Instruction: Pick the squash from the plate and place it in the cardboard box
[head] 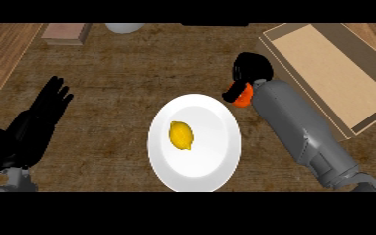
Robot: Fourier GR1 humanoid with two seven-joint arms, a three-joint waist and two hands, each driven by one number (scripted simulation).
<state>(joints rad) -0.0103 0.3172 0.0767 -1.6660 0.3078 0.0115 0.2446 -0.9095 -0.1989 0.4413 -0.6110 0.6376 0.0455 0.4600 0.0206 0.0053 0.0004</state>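
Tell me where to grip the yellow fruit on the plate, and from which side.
Pinch the yellow fruit across its wide middle from above: it lies flat on the plate, its tapered ends pointing up and down the view. Use the open left hand; the right hand holds an orange object.

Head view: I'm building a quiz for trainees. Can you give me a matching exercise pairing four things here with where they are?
Things:
1. yellow fruit
2. cardboard box
3. left robot hand
4. orange item

Places:
A. at the view's left edge, fingers straight
B. on the white plate
C. under the right robot hand, off the plate
D. at the counter's right side

Pairs: 1-B, 2-D, 3-A, 4-C
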